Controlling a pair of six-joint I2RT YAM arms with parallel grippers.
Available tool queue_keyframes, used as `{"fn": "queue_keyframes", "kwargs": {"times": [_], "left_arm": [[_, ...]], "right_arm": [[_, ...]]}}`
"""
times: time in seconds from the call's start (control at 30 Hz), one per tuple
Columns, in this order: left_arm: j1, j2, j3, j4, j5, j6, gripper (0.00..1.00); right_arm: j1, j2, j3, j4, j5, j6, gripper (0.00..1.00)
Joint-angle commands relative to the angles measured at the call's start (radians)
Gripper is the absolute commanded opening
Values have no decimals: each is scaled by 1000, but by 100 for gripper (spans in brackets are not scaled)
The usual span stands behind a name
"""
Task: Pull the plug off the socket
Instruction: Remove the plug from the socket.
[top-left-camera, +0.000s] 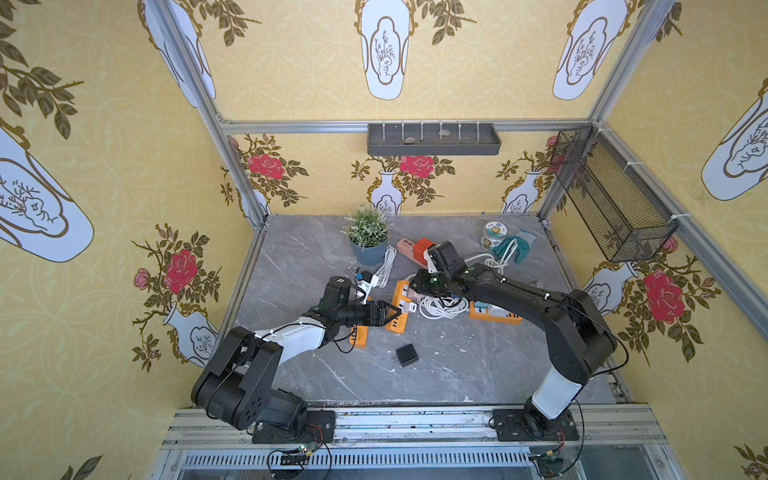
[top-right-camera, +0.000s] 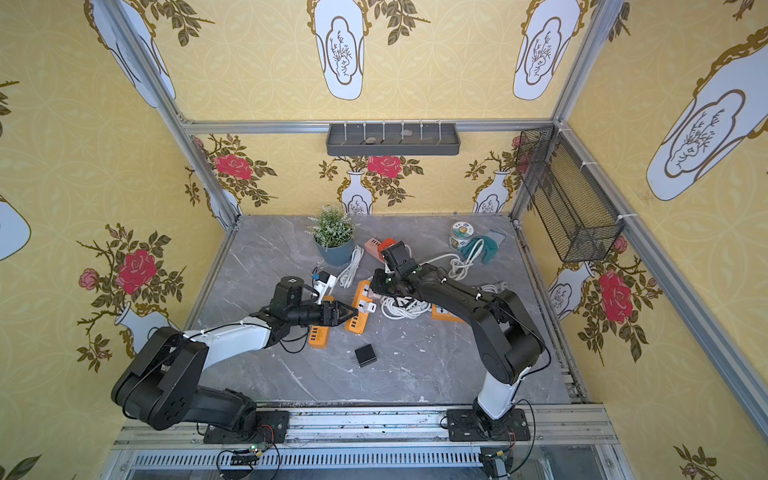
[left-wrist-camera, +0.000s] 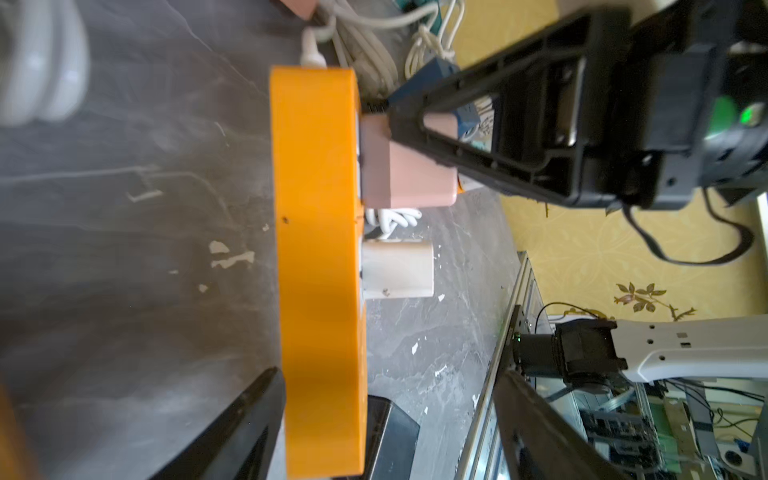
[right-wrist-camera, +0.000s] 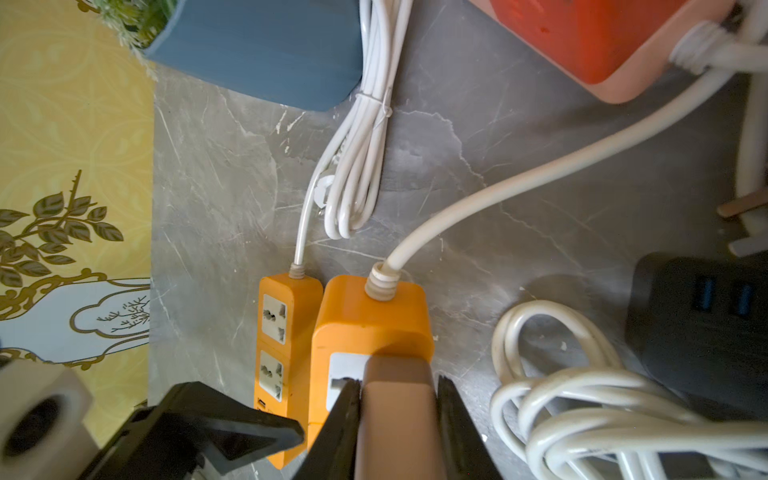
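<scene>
— Where is the pink plug (right-wrist-camera: 399, 415)?

— Seated in the orange strip (right-wrist-camera: 370, 328), in the socket nearest the end where the thick white cord (right-wrist-camera: 540, 178) enters. In the left wrist view its base meets the strip's socket face.

— And the right hand (right-wrist-camera: 399, 386)?

— Closed on it. Its two black fingers (right-wrist-camera: 345, 415) press opposite sides of the plug, and the plug body fills the gap between them.

— The left hand (top-left-camera: 397, 312)?

— Open. It reaches toward the strip's long side, low over the bench (top-left-camera: 457, 365). One finger lies just beside the orange side. The other stands well apart from the socket face. I cannot tell whether it touches the strip.

— Anything else plugged in there?

— A white plug (left-wrist-camera: 397, 270) sits in the next socket, just beside the pink one. In both top views the left hand's tips are near it.

— And around the strip?

— A slimmer orange strip (right-wrist-camera: 278, 332) lies just beside it, parallel. Coiled white cable (right-wrist-camera: 582, 399) lies on the opposite side. A black charger (top-left-camera: 406, 355) lies loose on the bench nearer the arm bases, apart from both hands.
</scene>
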Motion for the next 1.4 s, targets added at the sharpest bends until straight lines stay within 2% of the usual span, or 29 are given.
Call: {"fn": "queue_keyframes", "kwargs": {"times": [0.0,0.3,0.53,0.63,0.77,0.87,0.93,1.03,1.1,1.23,1.37], "left_arm": [[-16,41,29,-108,-50,75,82],[-16,90,76,-163,-117,88,75],[-20,160,126,-149,-11,27,48],[-20,158,116,-125,-37,-22,30],[-20,184,134,-172,-82,-70,17],[-16,220,169,-254,-103,-70,14],[-9,240,179,-289,-110,-70,13],[7,245,173,-341,-147,-58,12],[16,244,171,-362,-162,-51,12],[17,259,191,-380,-153,-27,11],[13,245,192,-269,-36,-11,11]], "right_arm": [[1,-13,-6,134,-94,-10,14],[-1,-15,-12,144,-112,-9,13],[-1,-6,-12,156,-125,-6,13],[-4,1,-9,140,-122,-4,13],[12,37,48,89,-95,14,14],[27,103,169,-60,-44,12,14],[-9,112,176,-98,-58,9,12],[-108,29,33,8,-154,33,11],[-138,-46,-66,118,-209,39,11],[-72,-124,-149,228,-188,67,11],[-19,-153,-135,219,-149,69,12]]}}
